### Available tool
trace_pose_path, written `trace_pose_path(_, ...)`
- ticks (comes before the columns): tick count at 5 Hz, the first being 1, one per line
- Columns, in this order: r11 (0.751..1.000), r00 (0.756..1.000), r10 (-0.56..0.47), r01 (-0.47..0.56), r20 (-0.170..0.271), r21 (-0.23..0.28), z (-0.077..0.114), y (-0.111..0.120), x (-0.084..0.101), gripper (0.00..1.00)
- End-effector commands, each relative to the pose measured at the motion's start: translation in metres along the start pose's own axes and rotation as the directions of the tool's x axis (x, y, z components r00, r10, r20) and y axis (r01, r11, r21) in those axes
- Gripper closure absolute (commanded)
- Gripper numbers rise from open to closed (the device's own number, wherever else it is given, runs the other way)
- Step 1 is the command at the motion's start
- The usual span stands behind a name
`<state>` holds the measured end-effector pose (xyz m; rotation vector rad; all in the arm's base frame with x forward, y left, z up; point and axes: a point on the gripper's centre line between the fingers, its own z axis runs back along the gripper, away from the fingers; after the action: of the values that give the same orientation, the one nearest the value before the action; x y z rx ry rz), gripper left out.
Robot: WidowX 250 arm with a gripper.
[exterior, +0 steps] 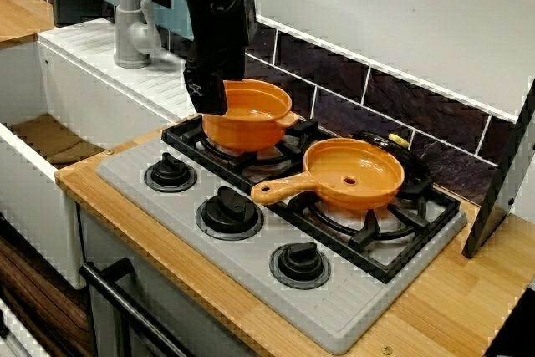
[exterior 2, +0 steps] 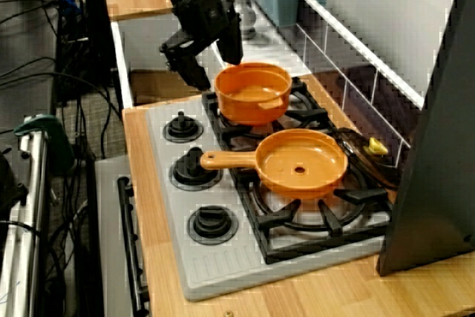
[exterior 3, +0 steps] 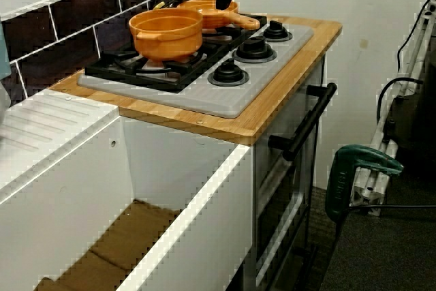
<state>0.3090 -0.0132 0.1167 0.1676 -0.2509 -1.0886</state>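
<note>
Along the front edge: three black knobs (exterior: 228, 211) sit in a row on the grey stove top (exterior: 351, 323), which lies in a wooden counter.
Right burner: an orange pan (exterior: 355, 175) rests level on the black grate (exterior: 393, 269), its handle (exterior: 280, 191) pointing towards the knobs.
Left rear burner: an orange pot (exterior: 247, 114) stands upright on the grate, well behind the knobs and just beside the pan without touching it.
Tool: in the view from the side, the gripper (exterior 2: 215, 70) hangs at the pot's far-left rim with its fingers spread and nothing between them. From the front it overlaps the rim, so whether it touches cannot be told.
Behind: a grey tap (exterior: 129, 31) stands left of the arm, and dark tiles (exterior: 401, 98) run along the wall.
Risk: the pot looks light and stands only on grate bars. A finger catching the rim from the side could slide it towards the pan or tip it. Pinching the rim off-centre could tilt it.
</note>
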Motion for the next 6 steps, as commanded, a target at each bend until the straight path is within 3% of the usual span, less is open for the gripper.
trace_pose_path(1, 0.999, 1.000, 0.016, -0.016, 0.012, 0.049, 0.004, 0.011, 0.010, 0.00)
trace_pose_path(5, 0.998, 0.996, 0.064, -0.064, -0.062, 0.000, -0.029, 0.011, -0.004, 0.00)
trace_pose_path(6, 0.994, 0.991, 0.106, -0.104, -0.080, 0.031, -0.028, 0.009, -0.006, 1.00)
